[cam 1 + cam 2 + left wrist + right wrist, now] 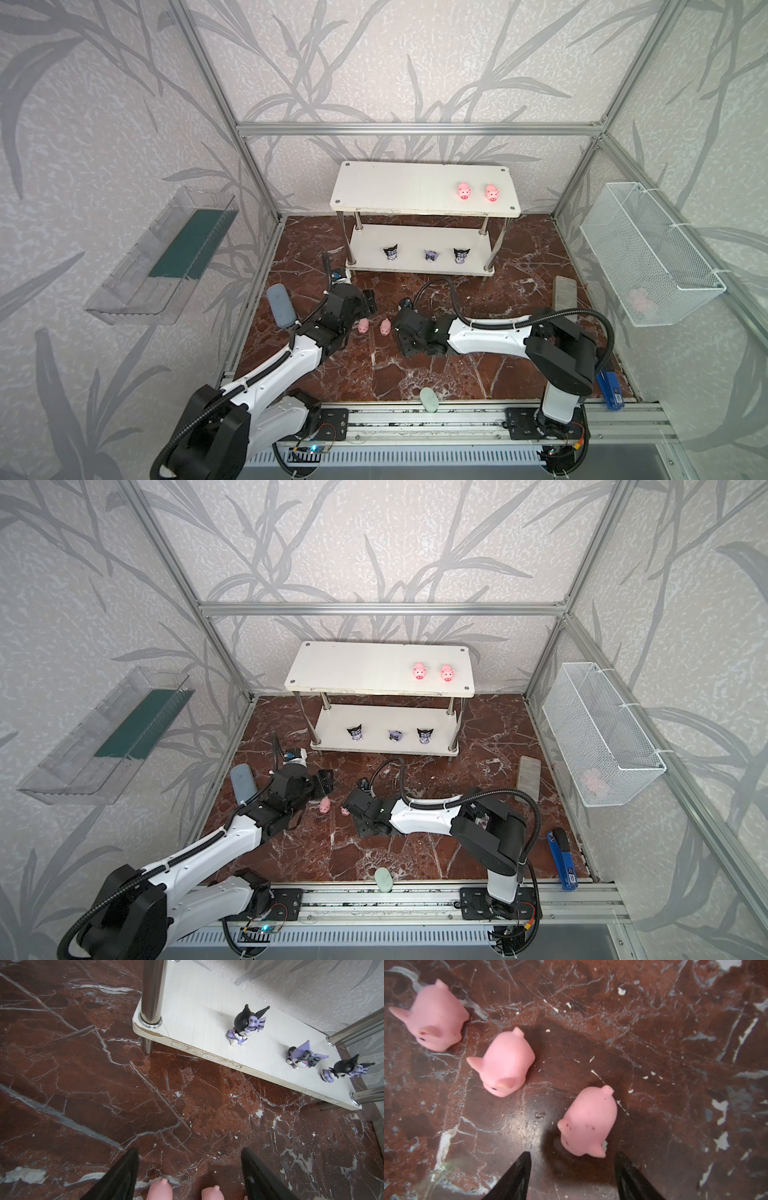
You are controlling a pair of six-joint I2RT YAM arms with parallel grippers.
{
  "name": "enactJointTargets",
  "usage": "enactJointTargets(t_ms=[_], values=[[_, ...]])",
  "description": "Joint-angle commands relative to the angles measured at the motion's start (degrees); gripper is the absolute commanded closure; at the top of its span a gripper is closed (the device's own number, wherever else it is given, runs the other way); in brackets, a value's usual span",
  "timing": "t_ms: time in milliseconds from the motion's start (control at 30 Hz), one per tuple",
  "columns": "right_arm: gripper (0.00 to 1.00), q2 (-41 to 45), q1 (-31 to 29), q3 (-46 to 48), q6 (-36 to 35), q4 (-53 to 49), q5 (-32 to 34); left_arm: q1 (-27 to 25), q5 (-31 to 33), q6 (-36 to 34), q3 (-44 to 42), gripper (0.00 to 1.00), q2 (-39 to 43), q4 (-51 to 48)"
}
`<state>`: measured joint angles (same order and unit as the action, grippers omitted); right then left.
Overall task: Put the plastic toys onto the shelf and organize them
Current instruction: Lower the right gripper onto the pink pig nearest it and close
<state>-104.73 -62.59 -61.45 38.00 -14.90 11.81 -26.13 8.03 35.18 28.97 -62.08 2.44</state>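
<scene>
Counting your stock: white two-tier shelf [415, 187] holds two pink plastic pigs [464, 192] on top, three black-and-purple pointed-ear figurines [390, 252] below. Three more pigs [505, 1064] lie on the red marble floor [519, 266]; your right gripper [573, 1153] and left gripper [189, 1150] both stand open, gripping nothing.

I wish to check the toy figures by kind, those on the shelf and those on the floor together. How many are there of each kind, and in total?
Pink pigs: 5 (2 on the top board of the shelf, 3 on the floor)
Black-and-purple figurines: 3 (all on the lower board)
Total: 8
</scene>
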Motion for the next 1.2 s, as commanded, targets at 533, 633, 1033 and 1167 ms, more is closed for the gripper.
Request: enactJointTargets(t_ms=[533,633,1033,1167], values=[[0.46,-3.8,3.1,-4.3,-0.3,-0.9,0.8,0.3,0.2,0.7,-0.7,0.24,-1.1,1.3],[0.47,-4.1,3.3,-4.5,-0.3,-0.9,0.7,0.3,0.2,0.7,-0.7,0.24,-1.6,1.6],[0.59,-5.5,3.3,-5.7,-0.2,-1.8,-0.3,0.2,-0.6,0.9,-0.7,0.24,-3.3,2.9],[0.67,-5.6,3.3,-5.7,-0.1,-2.5,-0.1,0.2,-0.6,1.0,-0.8,0.24,-3.6,3.2]])
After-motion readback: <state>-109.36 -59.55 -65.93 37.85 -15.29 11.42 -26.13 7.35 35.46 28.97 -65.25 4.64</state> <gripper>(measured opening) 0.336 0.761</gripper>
